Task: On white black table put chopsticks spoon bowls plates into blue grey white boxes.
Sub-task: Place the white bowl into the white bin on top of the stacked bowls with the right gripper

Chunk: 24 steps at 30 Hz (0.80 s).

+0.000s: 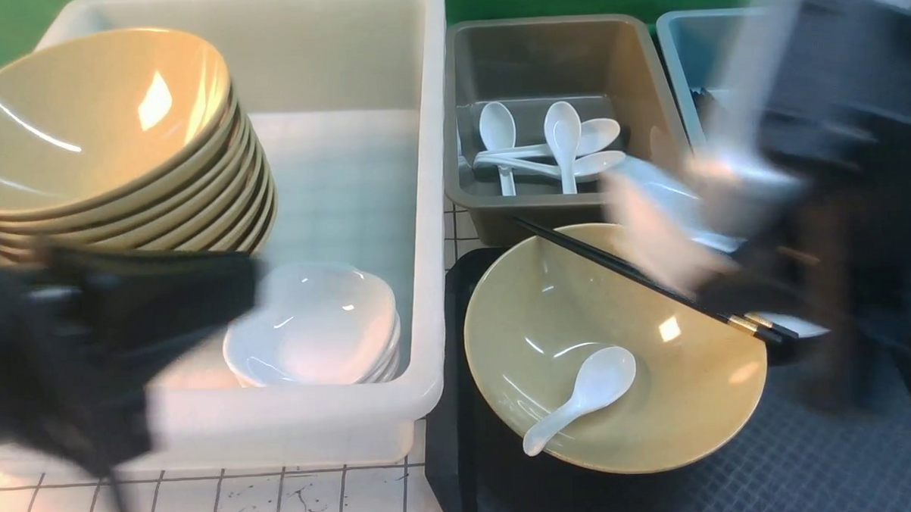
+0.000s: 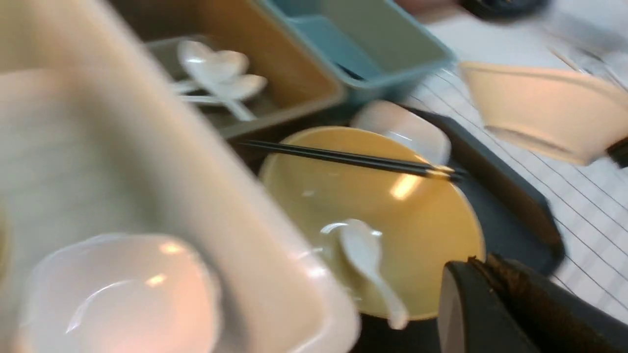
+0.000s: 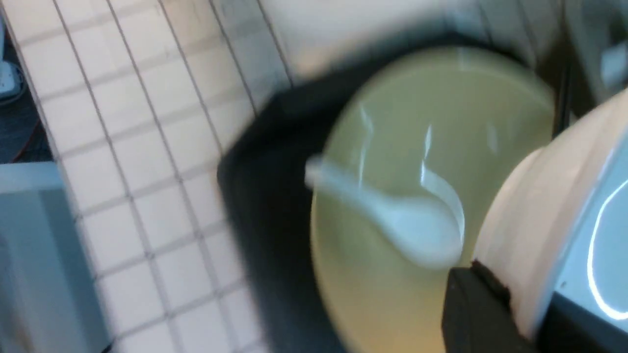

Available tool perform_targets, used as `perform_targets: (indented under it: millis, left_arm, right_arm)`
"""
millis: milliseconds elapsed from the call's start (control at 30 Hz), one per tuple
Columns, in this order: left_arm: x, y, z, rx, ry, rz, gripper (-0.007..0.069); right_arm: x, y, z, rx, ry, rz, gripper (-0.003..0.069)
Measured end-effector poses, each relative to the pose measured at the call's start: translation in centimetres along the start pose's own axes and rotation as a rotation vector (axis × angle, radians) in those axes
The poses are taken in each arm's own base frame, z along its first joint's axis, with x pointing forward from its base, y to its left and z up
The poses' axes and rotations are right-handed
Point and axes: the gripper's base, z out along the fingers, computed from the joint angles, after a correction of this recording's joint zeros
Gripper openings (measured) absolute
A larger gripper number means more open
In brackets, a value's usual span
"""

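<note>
My right gripper [image 1: 729,273], heavily blurred, is shut on the rim of a white plate [image 3: 535,220], which hangs tilted over the black tray [image 1: 811,456]. Below it on the tray sits a yellow bowl [image 1: 657,400] with a white spoon [image 1: 582,395] lying in it and black chopsticks [image 1: 638,276] across its far rim. Another plate [image 2: 402,130] rests behind that bowl. My left gripper [image 2: 483,262] is shut and holds nothing; it hovers near the front of the white box [image 1: 424,212], above the stacked plates [image 1: 314,329]. Stacked bowls [image 1: 118,146] lean in that box.
The grey box [image 1: 646,75] holds several white spoons [image 1: 561,142]. The blue box [image 1: 679,43] stands at the far right, mostly hidden by my right arm. The gridded table [image 1: 282,504] shows in front of the white box.
</note>
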Motion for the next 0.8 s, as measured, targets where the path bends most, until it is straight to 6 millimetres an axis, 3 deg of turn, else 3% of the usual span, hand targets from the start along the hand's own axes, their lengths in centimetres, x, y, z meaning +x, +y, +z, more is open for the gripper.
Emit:
perform_targets:
  millis: [100, 200, 367, 533, 567, 800]
  left_arm:
    - [0.7, 0.7, -2.0, -0.112, 0.005, -0.082, -0.0001]
    - [1.5, 1.4, -3.8, -0.222, 0.003, -0.129, -0.0001]
    - [2.3, 1.8, -6.2, -0.308, -0.03, -0.161, -0.0001]
    - [2.8, 1.7, -7.5, -0.313, -0.062, -0.164, -0.0001]
    - [2.8, 1.6, -7.5, -0.313, -0.062, -0.164, -0.0001]
    - [2.9, 1.6, -7.8, -0.316, -0.066, -0.154, -0.0001]
  right_arm:
    - [-4.5, 0.1, 2.8, -0.025, -0.046, -0.142, 0.005]
    - [-7.6, 0.9, 5.7, -0.059, -0.054, -0.234, 0.0051]
    - [-11.4, 1.5, 10.8, -0.092, -0.049, -0.307, 0.0053]
    - [-12.6, 1.4, 15.7, -0.11, -0.005, -0.313, 0.0054]
    - [-12.7, 1.4, 15.6, -0.109, -0.007, -0.313, 0.0054]
    - [-12.7, 1.6, 21.4, -0.115, 0.015, -0.317, 0.0054]
